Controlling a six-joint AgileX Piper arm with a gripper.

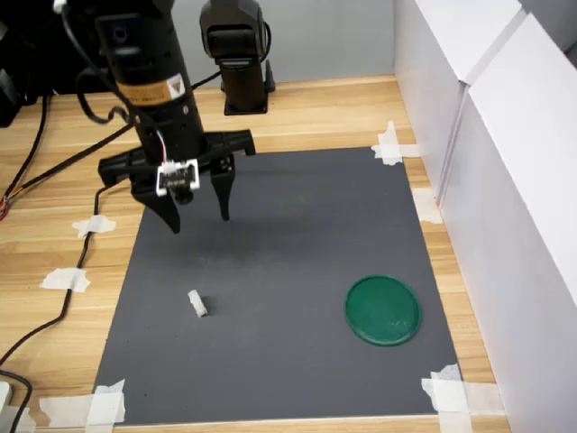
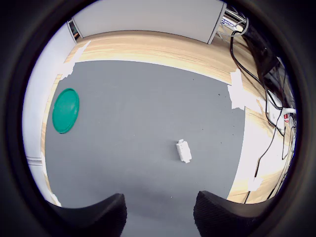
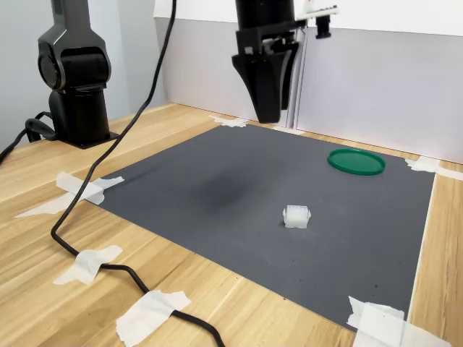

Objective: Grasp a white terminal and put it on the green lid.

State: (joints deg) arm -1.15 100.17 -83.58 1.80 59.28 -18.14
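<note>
The white terminal (image 1: pixel 196 303) (image 2: pixel 183 151) (image 3: pixel 296 215) lies alone on the dark grey mat (image 1: pixel 288 271), toward the first exterior view's left. The green lid (image 1: pixel 383 309) (image 2: pixel 65 110) (image 3: pixel 355 160) rests flat on the mat near its front right corner in the first exterior view, well apart from the terminal. My gripper (image 1: pixel 198 219) (image 3: pixel 269 108) hangs open above the mat, fingers pointing down, with nothing between them. It is well above the terminal and farther back. In the wrist view the two dark fingertips (image 2: pixel 103 212) show.
The arm's black base (image 1: pixel 242 63) (image 3: pixel 76 79) stands on the wooden table behind the mat. White walls (image 1: pixel 487 135) border the first exterior view's right side. Tape scraps (image 1: pixel 86 408) hold the mat corners, and black cables (image 3: pixel 108 253) trail over the wood beside the mat.
</note>
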